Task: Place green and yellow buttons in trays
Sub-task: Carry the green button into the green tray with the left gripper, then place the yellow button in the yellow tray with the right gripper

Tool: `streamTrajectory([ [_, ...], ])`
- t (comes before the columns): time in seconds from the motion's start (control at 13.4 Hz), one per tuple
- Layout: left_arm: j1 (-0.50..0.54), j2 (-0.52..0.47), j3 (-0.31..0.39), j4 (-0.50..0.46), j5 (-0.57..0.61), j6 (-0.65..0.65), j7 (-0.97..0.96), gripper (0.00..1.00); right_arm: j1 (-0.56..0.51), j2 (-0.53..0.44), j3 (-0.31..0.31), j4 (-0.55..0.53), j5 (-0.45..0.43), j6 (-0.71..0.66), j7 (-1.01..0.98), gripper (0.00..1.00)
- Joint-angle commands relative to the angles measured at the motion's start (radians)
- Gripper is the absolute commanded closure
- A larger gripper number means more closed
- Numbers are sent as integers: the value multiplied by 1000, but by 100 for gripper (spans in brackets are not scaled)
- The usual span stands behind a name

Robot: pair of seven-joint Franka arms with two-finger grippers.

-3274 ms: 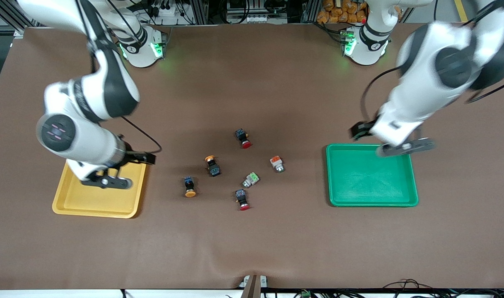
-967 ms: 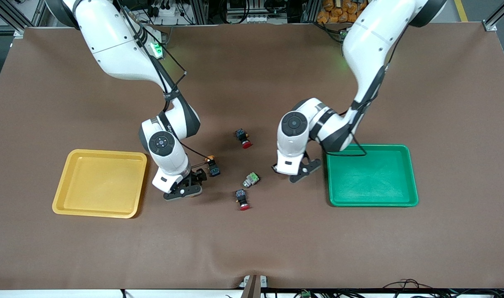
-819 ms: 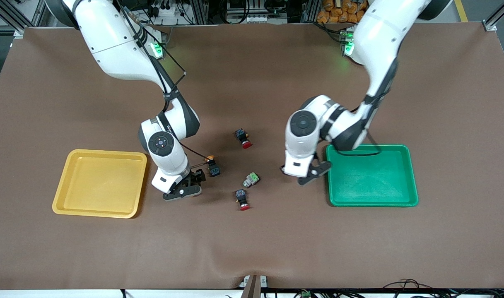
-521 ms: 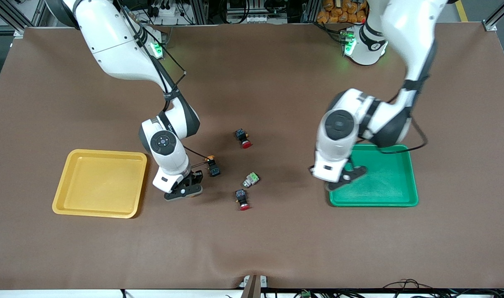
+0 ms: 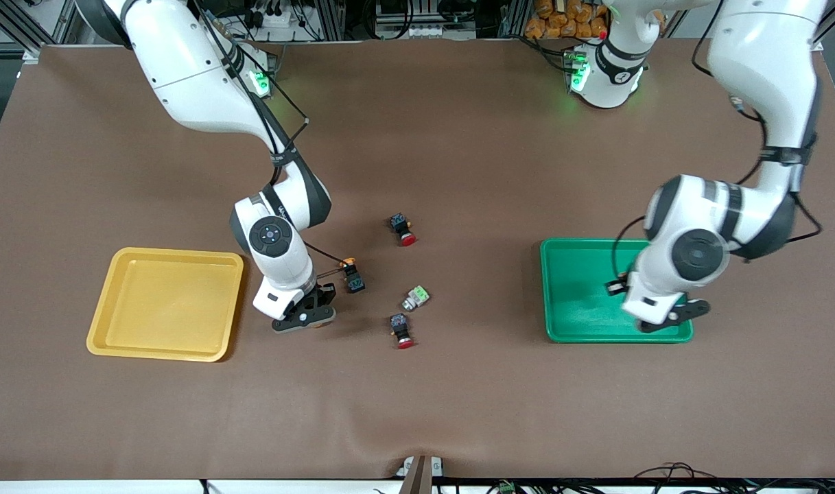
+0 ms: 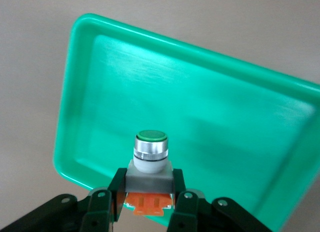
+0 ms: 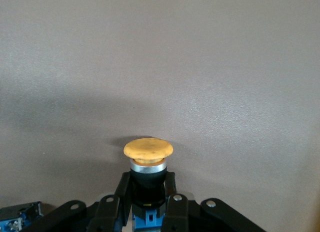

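Left claw (image 6: 148, 202) pinches a silver-bodied button with an orange block (image 6: 149, 164) above the green tray (image 5: 582, 322), whose floor shows nothing lying in it; the button's long axis runs out past the fingertips, round green-topped cap leading. Right claw (image 7: 148, 199) grips a yellow-capped button (image 7: 148, 159) over bare bench (image 5: 417, 412) just beside the yellow tray (image 5: 108, 322), cap pointing away from the claw. That tray holds nothing. On the bench between the trays lie another yellow-capped button (image 5: 352, 276), a light-green-block button (image 5: 416, 298) and two red-capped buttons (image 5: 403, 230).
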Motion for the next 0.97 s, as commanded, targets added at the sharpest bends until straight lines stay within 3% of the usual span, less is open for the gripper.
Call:
streamTrajectory([
  [0.0,53,-20,-13,-80,-15,65,61,100,-6,-28,-2,-11,-28,-10,26,100],
  [0.22,105,3,-11,-108,-15,142,89,100,-15,-80,-7,-2,-28,-59,26,100],
  [0.45,119,17,-11,-106,-15,163,104,100,-32,-143,-77,-4,-28,-146,12,100],
  [0.52,120,23,-11,-105,-15,166,104,75,-37,-163,-103,-7,-28,-191,14,100],
  [0.6,120,32,-11,-102,-15,168,104,25,-48,-182,-129,-7,-28,-235,12,100],
  [0.67,122,33,-11,-100,-15,171,104,0,-63,-206,-151,-7,-28,-275,12,100],
  [0.89,111,4,-23,-99,-23,169,88,0,-141,-248,-209,-4,-28,-372,-52,100],
])
